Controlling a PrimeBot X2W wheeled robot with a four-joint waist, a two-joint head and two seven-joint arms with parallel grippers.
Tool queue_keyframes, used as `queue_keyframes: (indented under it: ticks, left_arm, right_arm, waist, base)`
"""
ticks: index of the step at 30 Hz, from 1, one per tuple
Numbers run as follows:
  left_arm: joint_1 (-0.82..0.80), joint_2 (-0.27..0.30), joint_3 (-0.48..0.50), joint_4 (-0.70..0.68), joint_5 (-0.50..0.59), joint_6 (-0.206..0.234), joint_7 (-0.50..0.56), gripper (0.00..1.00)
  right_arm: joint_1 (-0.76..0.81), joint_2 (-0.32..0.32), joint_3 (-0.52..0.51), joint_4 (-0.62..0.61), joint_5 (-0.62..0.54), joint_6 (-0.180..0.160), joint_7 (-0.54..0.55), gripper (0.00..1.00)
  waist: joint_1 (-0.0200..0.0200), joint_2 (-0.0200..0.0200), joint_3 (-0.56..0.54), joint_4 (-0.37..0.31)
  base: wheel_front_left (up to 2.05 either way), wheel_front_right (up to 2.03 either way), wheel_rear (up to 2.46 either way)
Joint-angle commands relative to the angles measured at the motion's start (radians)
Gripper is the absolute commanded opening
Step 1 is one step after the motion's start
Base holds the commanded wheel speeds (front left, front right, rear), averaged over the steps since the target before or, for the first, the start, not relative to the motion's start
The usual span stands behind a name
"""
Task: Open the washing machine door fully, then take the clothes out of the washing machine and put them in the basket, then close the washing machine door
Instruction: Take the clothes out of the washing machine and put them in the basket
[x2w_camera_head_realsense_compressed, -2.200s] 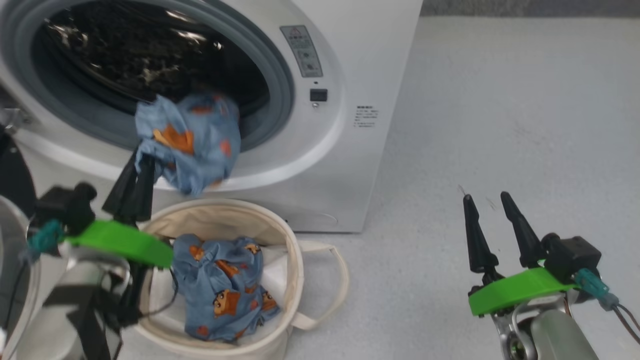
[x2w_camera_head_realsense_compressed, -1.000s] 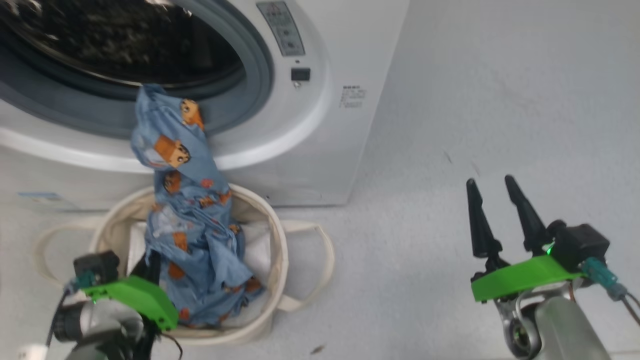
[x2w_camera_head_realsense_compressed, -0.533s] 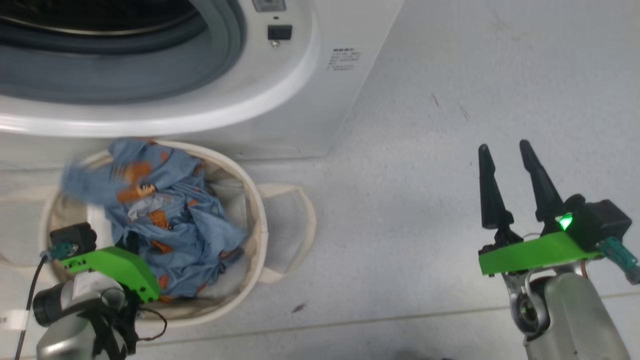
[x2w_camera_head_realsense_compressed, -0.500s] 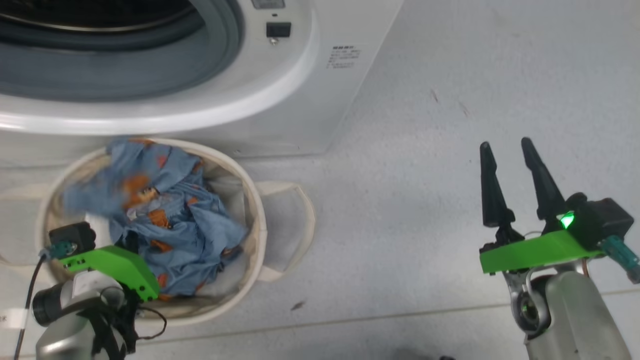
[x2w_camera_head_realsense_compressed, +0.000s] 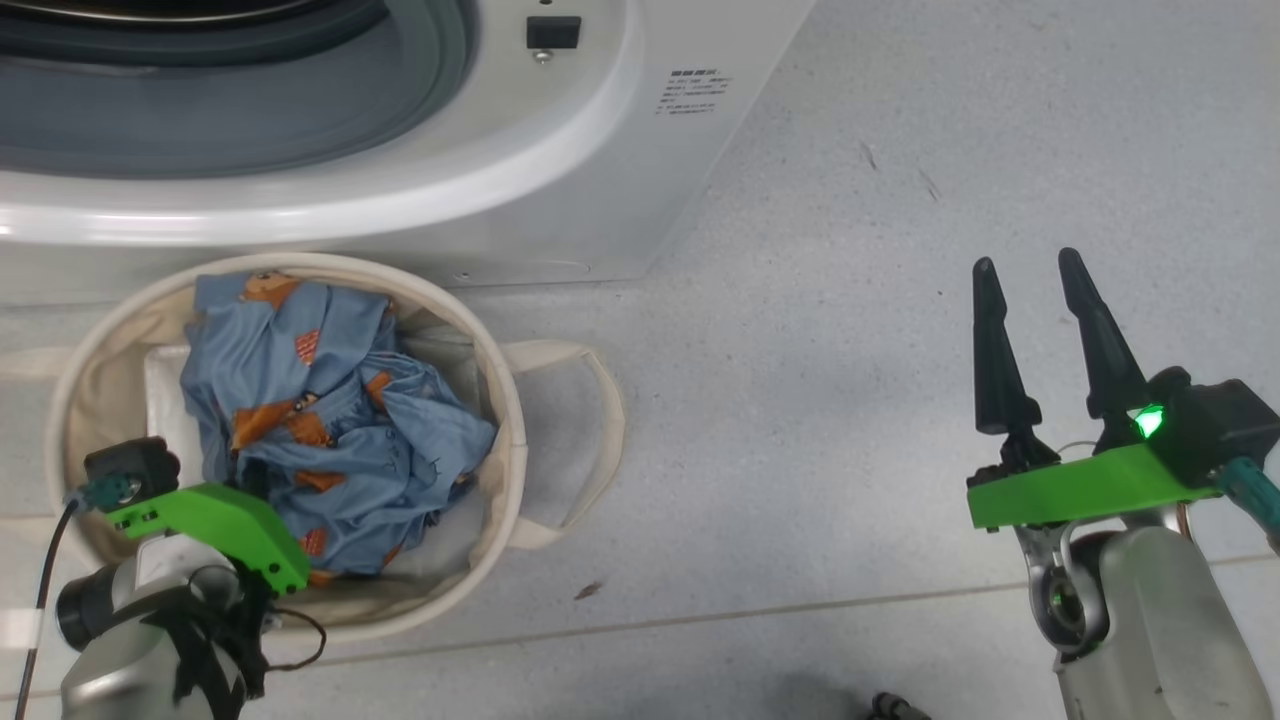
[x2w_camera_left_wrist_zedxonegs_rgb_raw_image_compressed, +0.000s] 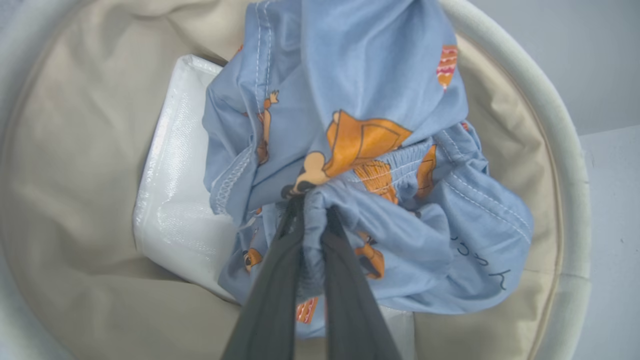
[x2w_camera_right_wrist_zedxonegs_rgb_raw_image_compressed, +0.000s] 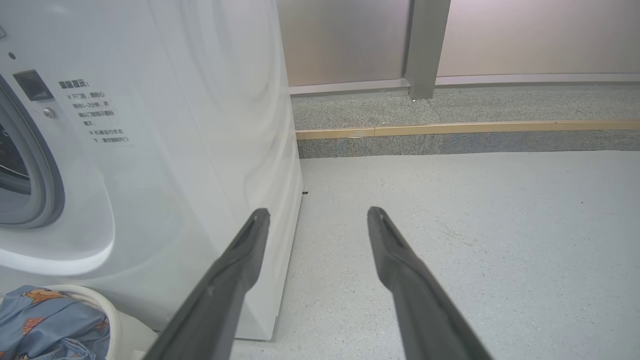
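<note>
**While clamped on the clothes (x2w_camera_left_wrist_zedxonegs_rgb_raw_image_compressed: 380, 100), low in the basket (x2w_camera_left_wrist_zedxonegs_rgb_raw_image_compressed: 565, 165)**

When looking along the left gripper (x2w_camera_left_wrist_zedxonegs_rgb_raw_image_compressed: 312, 210), finds its two dark fingers (x2w_camera_left_wrist_zedxonegs_rgb_raw_image_compressed: 270, 300) pressed together on a bunched fold of the clothes, blue cloth with orange cartoon figures, nipped right at the tips. Shows that bundle heaped inside the basket, on top of a white sheet (x2w_camera_left_wrist_zedxonegs_rgb_raw_image_compressed: 170, 200) lying across the cream bottom. From the head view, places the arm's green mount (x2w_camera_head_realsense_compressed: 215, 520) over the basket's near left side, with a strip of sheet bare at the left of the heap.

Further right, lays one cream loop handle (x2w_camera_head_realsense_compressed: 608, 420) flat on the grey floor (x2w_camera_head_realsense_compressed: 820, 330). Well apart from the basket, at the lower right, holds the right gripper (x2w_camera_head_realsense_compressed: 1028, 258) over bare floor — fingers spread wide, nothing between them, tips pointing up the head view.

Behind the basket, meets the white front of the washing machine (x2w_camera_head_realsense_compressed: 600, 200), just beyond the far rim; cannot tell whether touching or apart. Shows the grey gasket (x2w_camera_head_realsense_compressed: 300, 140) of the porthole along the top left, with a small black socket (x2w_camera_head_realsense_compressed: 553, 32) and a printed sticker (x2w_camera_head_realsense_compressed: 692, 92) to its right. Farthest off, in the right wrist view, picks out a tan strip (x2w_camera_right_wrist_zedxonegs_rgb_raw_image_compressed: 450, 130) along the foot of a pale wall (x2w_camera_right_wrist_zedxonegs_rgb_raw_image_compressed: 540, 35), and a grey upright post (x2w_camera_right_wrist_zedxonegs_rgb_raw_image_compressed: 425, 45).
</note>
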Motion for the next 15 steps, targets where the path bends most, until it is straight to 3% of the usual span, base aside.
queue_keyframes:
  ticks: [1, 2, 3, 15]
  left_arm:
    - [0.003, 0.036, 0.018, -0.003, -0.01, -0.004, -0.013, 0.15]
    - [0.005, 0.035, 0.018, -0.003, -0.011, -0.004, -0.021, 0.88]
    - [0.007, 0.034, 0.019, -0.003, -0.012, -0.004, -0.029, 1.0]
    - [0.06, 0.041, -0.032, -0.013, 0.042, -0.003, -0.096, 1.0]
  right_arm:
    - [-0.001, -0.004, 0.016, -0.03, -0.005, 0.001, -0.012, 1.0]
    - [-0.001, -0.004, 0.018, -0.028, -0.005, 0.001, -0.012, 1.0]
    - [-0.001, -0.004, 0.02, -0.026, -0.004, 0.001, -0.012, 1.0]
    - [0.013, -0.006, 0.05, 0.036, 0.011, 0.001, -0.012, 1.0]
  waist:
    - [0.0, 0.0, -0.006, 0.003]
    - [0.0, 0.0, -0.01, 0.005]
    - [0.0, 0.0, -0.016, 0.008]
    - [0.0, 0.0, -0.152, 0.051]
  base:
    - [0.0, 0.0, 0.0]
    - [0.0, 0.0, 0.0]
    - [0.0, 0.0, 0.0]
    - [0.0, 0.0, 0.0]
